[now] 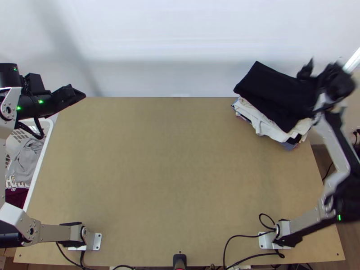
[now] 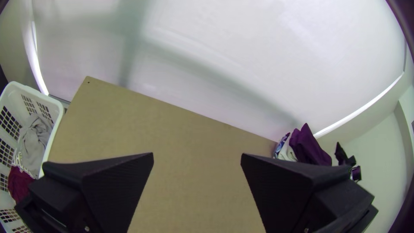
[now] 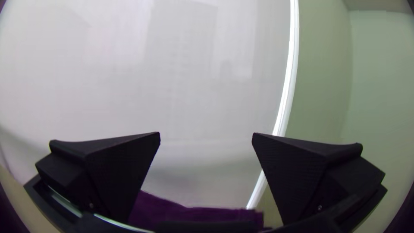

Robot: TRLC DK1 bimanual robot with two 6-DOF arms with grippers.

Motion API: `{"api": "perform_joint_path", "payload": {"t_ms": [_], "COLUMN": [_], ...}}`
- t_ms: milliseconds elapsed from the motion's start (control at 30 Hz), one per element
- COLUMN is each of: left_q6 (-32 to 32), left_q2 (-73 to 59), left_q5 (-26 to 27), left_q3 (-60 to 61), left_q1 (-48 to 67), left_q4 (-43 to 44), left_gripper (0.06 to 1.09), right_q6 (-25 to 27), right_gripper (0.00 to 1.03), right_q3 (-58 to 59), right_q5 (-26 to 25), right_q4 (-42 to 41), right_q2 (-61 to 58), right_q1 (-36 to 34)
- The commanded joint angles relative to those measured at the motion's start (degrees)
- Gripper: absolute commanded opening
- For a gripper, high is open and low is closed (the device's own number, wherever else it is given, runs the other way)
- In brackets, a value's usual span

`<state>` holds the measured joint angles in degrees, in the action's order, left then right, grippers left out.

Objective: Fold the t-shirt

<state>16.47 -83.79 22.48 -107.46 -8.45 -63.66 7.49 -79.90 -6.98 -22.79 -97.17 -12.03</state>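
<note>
In the top view, a black garment (image 1: 274, 92) lies folded flat on a stack of folded clothes (image 1: 263, 120) at the table's far right corner. My right gripper (image 1: 320, 67) is over the stack's right side, blurred; in the right wrist view the right gripper (image 3: 206, 133) is closed, with dark purple-looking cloth (image 3: 172, 213) low in the view. My left gripper (image 1: 83, 94) is at the table's far left corner, above the basket's far end. In the left wrist view the left gripper (image 2: 197, 154) is closed and holds nothing, and the dark garment (image 2: 308, 146) appears far off.
A white laundry basket (image 1: 36, 168) stands along the table's left edge, with a grey garment (image 1: 28, 157) and a maroon one (image 1: 15, 197) inside. Bare wood covers the middle of the table (image 1: 171, 171). Black cables (image 1: 245, 236) run along the near edge.
</note>
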Motion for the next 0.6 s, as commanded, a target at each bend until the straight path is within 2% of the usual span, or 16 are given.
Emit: {"api": "perform_joint_path", "payload": {"t_ms": [0, 100, 333, 567], "left_q6": [0.4, 0.4, 0.3, 0.4], "left_q2": [0.3, 0.5, 1.1, 1.9], "left_q5": [0.5, 0.5, 0.5, 0.5], "left_q3": [-1.9, -2.1, -2.1, -1.6], "left_q1": [-0.9, -1.0, -1.0, -1.3], "left_q4": [-0.9, -1.6, -2.3, -2.4], "left_gripper": [1.04, 1.04, 1.04, 1.04], "right_q6": [2.4, 1.4, -0.4, -0.7], "right_gripper": [0.99, 0.99, 0.99, 0.99], "right_q3": [7.3, 11.4, 11.6, 9.4], "right_q5": [-3.0, -4.1, -5.2, -7.0], "right_q4": [-6.8, -11.5, -12.7, -12.7], "right_q2": [-7.2, -11.0, -18.0, -8.1], "right_q1": [-0.6, -1.6, -4.6, -5.1]}}
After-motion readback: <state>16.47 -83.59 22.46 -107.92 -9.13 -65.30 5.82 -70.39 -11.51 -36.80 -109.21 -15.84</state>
